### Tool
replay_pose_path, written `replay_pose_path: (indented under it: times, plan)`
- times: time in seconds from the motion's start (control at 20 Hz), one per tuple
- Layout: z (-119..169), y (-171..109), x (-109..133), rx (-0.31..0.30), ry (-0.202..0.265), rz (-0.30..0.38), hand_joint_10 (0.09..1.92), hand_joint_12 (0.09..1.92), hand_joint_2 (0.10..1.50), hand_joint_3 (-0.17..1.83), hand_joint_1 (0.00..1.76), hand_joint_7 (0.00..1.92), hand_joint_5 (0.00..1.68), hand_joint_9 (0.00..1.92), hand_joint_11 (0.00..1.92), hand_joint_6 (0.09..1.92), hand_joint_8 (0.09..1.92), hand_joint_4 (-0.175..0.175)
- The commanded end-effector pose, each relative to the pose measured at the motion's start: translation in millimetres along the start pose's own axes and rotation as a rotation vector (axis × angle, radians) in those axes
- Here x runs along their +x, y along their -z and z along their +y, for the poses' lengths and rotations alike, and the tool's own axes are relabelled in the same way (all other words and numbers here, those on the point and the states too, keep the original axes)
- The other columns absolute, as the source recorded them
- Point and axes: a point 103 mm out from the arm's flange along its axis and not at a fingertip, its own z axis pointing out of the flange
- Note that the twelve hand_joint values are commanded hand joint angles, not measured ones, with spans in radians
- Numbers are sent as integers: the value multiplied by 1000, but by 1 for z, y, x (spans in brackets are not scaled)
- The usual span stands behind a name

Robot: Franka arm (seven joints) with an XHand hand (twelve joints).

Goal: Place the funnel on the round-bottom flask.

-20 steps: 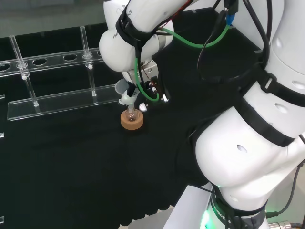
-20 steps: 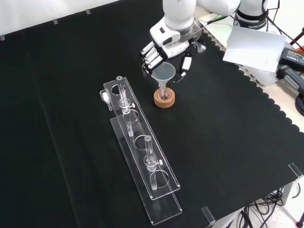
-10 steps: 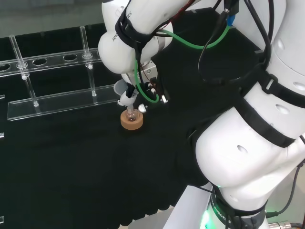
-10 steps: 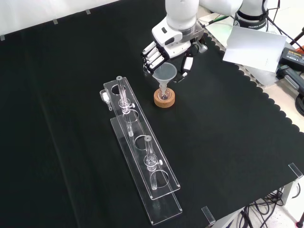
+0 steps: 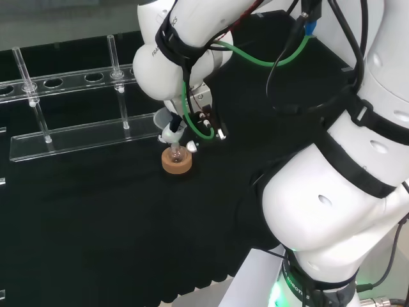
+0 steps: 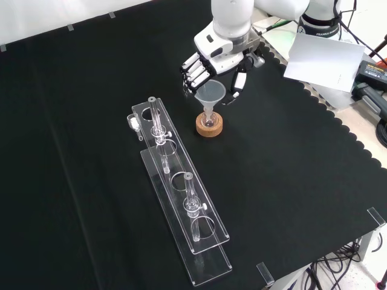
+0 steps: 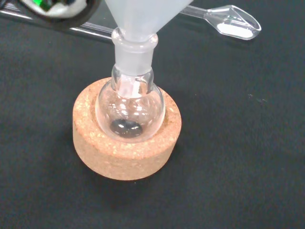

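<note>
My fingers [image 6: 199, 71] and thumb curl around the rim of the funnel [image 6: 210, 94], near the top centre of the front view, with my hand [image 6: 219, 57] just above it. The funnel's stem already sits inside the neck of the round-bottom flask [image 7: 129, 107] — the wrist view shows the cone resting on the neck's lip, the flask itself seated in its cork ring [image 7: 126, 155]. In the head view the same stack [image 5: 174, 146] stands left of centre, under the white links of my arm.

The step in hand, as I judge it, is the release. To do it well I would spread fingers and thumb evenly, so neither side drags the rim and tips the funnel, then lift straight up until the cone is clear of them. The flask is small and only cradled by the ring, so any sideways pull could rock it.

Room is good: bare black cloth [image 6: 290, 157] lies to the right and below in the front view. The clear rack [image 6: 181, 205] with its tubes runs down the lower left, well apart — and a small clear scoop [image 7: 232, 21] lies near the ring.
</note>
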Motion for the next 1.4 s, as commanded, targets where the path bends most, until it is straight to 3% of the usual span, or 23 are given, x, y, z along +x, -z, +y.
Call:
replay_pose_path:
  times: [0.05,0.3,0.8,1.15,1.4]
  plan:
    - [-1,-4,-5,2,3,2,634,1331,645,589,758,278,435,516,296,466,707,-53]
    - [-1,-3,-6,-6,21,12,630,1330,642,586,745,266,413,499,290,448,702,-56]
    - [-7,0,-5,-99,88,47,685,1399,608,435,533,97,289,286,116,109,676,-54]
    - [-3,30,-17,-158,99,53,693,1411,619,379,504,80,292,251,86,87,670,-54]
    - [5,49,-26,-123,95,36,693,1394,651,366,546,117,338,303,127,87,674,-53]
